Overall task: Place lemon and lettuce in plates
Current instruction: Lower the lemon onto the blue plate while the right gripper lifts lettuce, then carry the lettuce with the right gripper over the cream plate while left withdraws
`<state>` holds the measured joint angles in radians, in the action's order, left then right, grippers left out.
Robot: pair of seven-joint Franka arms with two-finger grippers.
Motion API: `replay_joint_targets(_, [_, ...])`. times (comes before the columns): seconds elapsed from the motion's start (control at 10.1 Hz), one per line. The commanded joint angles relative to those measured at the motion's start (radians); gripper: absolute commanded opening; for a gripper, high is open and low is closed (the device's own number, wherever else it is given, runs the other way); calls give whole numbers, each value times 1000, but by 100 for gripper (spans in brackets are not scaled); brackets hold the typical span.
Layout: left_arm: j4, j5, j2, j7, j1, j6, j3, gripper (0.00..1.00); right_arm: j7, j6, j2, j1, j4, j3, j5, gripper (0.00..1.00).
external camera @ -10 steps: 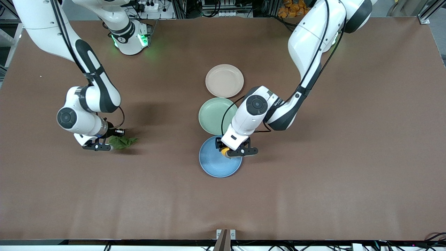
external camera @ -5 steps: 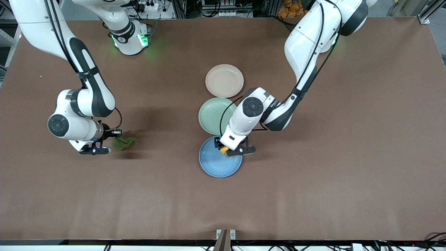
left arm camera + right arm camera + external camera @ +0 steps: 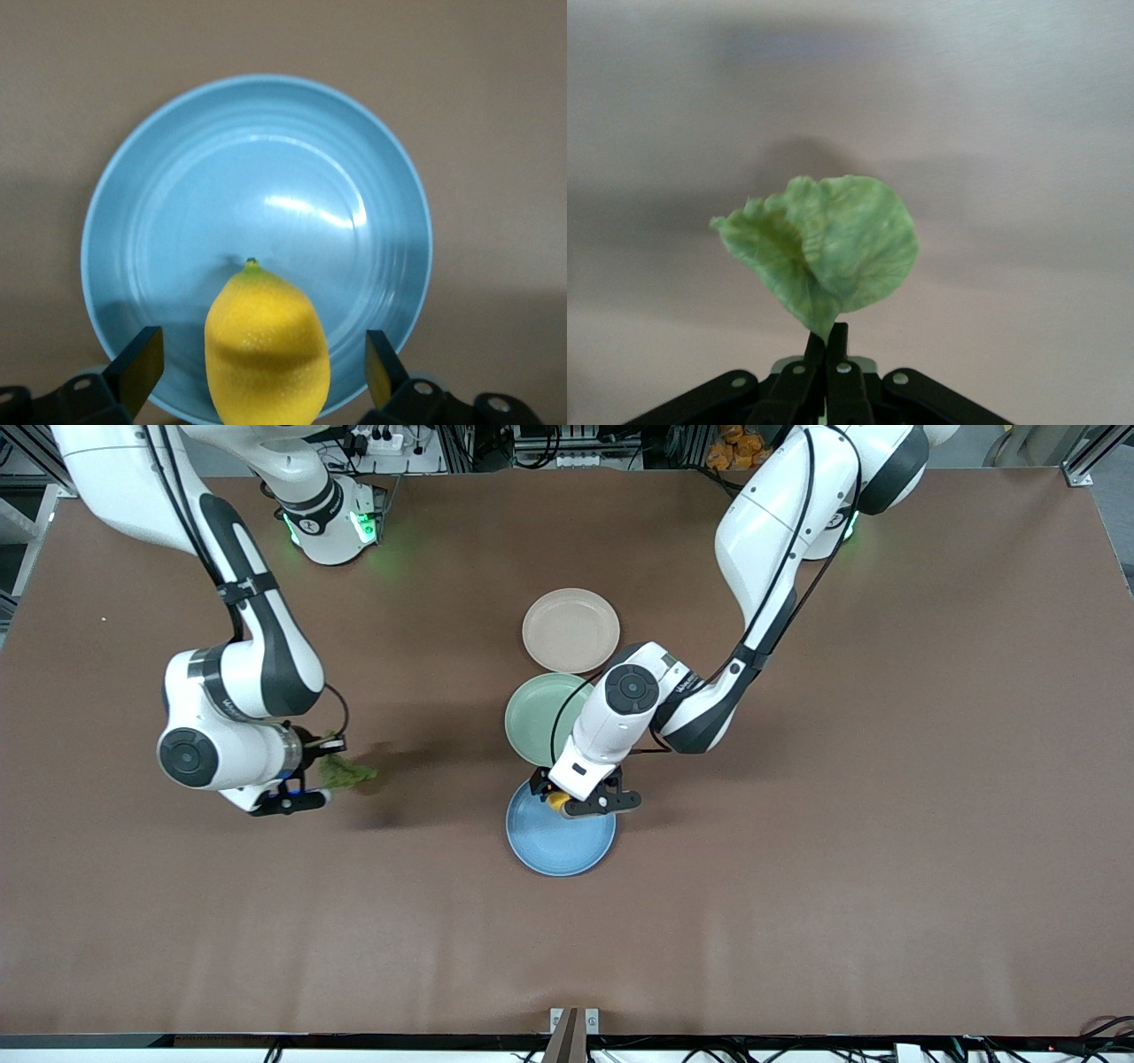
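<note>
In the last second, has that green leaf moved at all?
Yes. The lettuce, pinched in the right gripper, has been lifted off the table and carried a little toward the mint-green plate, which stayed put.

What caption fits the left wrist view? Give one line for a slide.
Left gripper open around the lemon, which sits in the blue plate.

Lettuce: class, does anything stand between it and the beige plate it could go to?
Nothing visible does. The right claw holds the lettuce above bare table toward the right arm's end. Only open table lies between it and the beige plate. The green plate sits nearer the camera, beside that path.
</note>
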<state>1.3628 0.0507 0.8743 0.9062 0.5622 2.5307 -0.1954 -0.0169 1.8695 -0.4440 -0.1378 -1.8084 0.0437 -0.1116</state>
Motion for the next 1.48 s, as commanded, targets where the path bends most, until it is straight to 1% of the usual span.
replay_joint_targets(0.0, [5,1,-57,17,2,-29,33,100,-120,-113,11,3,56,60,-65,0])
replay_joint_targets(0.1, [9,3,-79,17,4,-32,53,100,-205,-136,11,3,72,117,-66,0])
replay_joint_targets(0.2, [13,3,-116,16,-1,-77,62,100,-322,-136,5,-8,81,184,-66,0])
replay_joint_targets(0.3, [13,3,-158,16,-5,-133,79,100,-413,-130,2,-25,84,236,-72,0])
replay_joint_targets(0.39, [13,4,-210,13,-4,-203,106,100,-420,-124,-11,-32,84,260,-165,0])
replay_joint_targets(0.49, [13,3,-265,-10,-8,-292,122,100,-426,-101,-15,-67,81,263,-259,0])
replay_joint_targets(0.69, [13,3,-372,-87,-66,-439,134,100,-509,-58,-25,-144,78,278,-275,0])
replay_joint_targets(0.89, [9,3,-461,-223,-143,-565,133,100,-651,34,-56,-204,77,347,-292,0])
replay_joint_targets(0.99, [9,3,-501,-342,-189,-652,133,100,-685,81,-97,-226,77,391,-287,0])
replay_joint_targets(1.09, [7,3,-535,-459,-233,-721,133,100,-689,112,-123,-252,75,400,-290,0])
replay_joint_targets(1.18, [7,3,-572,-536,-267,-771,134,100,-690,115,-133,-270,75,401,-293,0])
replay_joint_targets(1.38, [6,0,-612,-646,-330,-855,131,100,-690,114,-137,-305,73,403,-295,0])
